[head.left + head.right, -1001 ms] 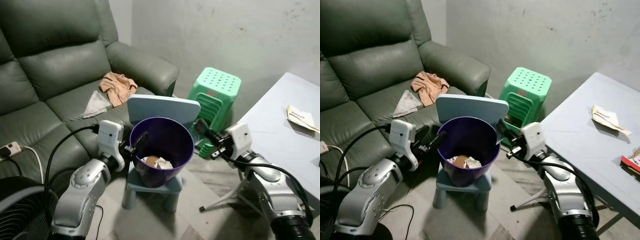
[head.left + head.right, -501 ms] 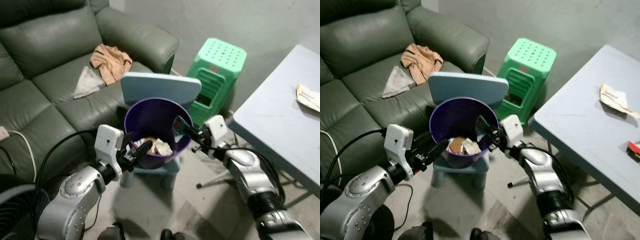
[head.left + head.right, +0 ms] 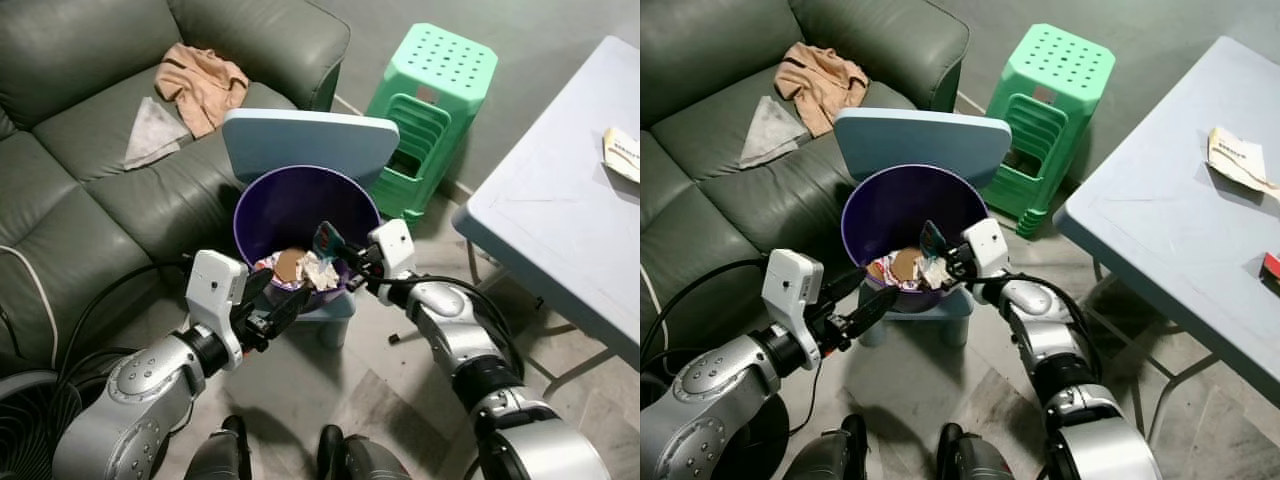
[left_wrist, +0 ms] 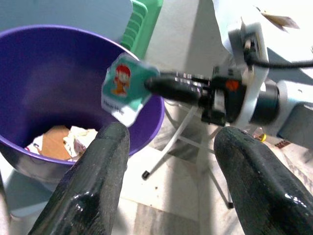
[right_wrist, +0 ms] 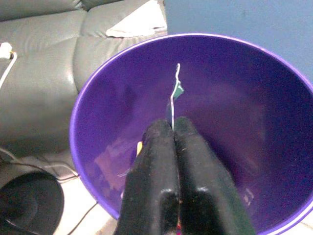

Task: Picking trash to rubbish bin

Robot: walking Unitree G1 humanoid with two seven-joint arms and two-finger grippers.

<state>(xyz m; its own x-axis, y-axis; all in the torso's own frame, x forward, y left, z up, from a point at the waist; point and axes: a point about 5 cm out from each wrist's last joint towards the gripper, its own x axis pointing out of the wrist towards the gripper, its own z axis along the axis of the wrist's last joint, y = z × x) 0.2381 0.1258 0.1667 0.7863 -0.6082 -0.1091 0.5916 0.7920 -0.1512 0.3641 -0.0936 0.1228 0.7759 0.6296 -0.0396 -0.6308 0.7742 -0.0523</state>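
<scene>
**Wrapper over the bin, not yet dropped**

Since a second ago my right pincer (image 3: 330, 243) has come in from beside the purple bin (image 3: 262, 205) to hang over its rim, and my head has tipped down so I see more of the floor. Its two black fingers are pressed tight on a small teal wrapper (image 4: 126, 86), thin as a card, which stands edge-up above the open mouth of the bin. My left pincer (image 3: 262, 305) waits just outside the near wall of the bin, fingers apart and holding nothing.

Crumpled paper and a brown scrap (image 3: 290, 264) already lie at the bottom, so some of the picking is done. What this piece needs now, as I judge it, is only the release: part the fingers and let it fall in.

More may be left. On the grey tabletop (image 3: 545, 190) lies a paper (image 3: 1237, 158), and something red sits at its edge, though I cannot tell whether either is trash.
</scene>
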